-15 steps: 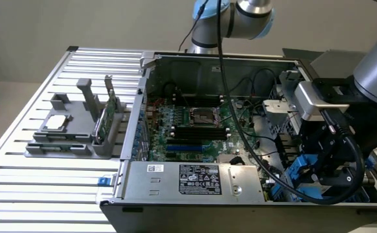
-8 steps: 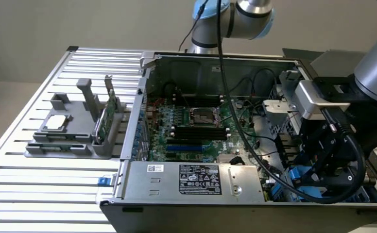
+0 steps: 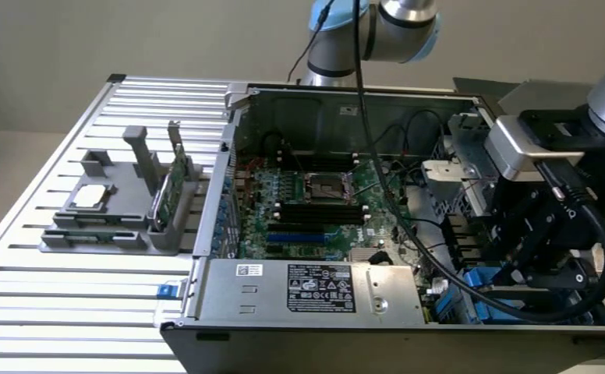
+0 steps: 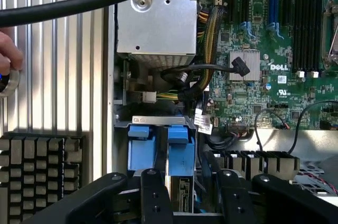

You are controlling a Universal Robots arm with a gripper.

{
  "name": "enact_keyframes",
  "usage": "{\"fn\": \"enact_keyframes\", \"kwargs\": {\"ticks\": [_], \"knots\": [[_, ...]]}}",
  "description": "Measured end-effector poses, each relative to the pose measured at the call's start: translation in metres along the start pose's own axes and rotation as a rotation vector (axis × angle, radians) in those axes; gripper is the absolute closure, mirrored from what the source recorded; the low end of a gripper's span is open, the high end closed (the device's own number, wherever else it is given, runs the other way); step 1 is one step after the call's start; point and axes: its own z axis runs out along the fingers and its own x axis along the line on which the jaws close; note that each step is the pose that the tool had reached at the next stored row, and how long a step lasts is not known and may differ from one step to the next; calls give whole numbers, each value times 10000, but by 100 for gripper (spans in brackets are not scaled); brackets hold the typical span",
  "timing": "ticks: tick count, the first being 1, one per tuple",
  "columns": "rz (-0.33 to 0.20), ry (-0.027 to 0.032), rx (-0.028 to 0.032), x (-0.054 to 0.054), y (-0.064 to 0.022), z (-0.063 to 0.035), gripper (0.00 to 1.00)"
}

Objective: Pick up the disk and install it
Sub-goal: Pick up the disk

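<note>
The disk stands on edge in the drive bay at the case's front corner. Its blue rail faces the wrist camera, and a second blue piece sits beside it under a metal bracket. My gripper hangs right over it with a black finger on either side. One finger lies against the disk and a dark gap shows before the other finger. In the exterior view, my gripper reaches down into the case at the exterior view's right, just above the blue of the disk.
The open computer case holds a motherboard, a power supply box and loose cables near the bay. A grey stand with a green card and a chip sits on the slatted table. A hand shows by the table.
</note>
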Motion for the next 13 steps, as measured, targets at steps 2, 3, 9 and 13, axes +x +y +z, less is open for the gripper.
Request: {"fn": "enact_keyframes", "kwargs": {"ticks": [2,3,9,13], "knots": [[-75,4,1,0,-18,-1,68],[-113,8,1,-1,-29,-2,74],[-320,19,2,0,-112,-6,89],[-463,28,3,1,-185,-9,89]]}}
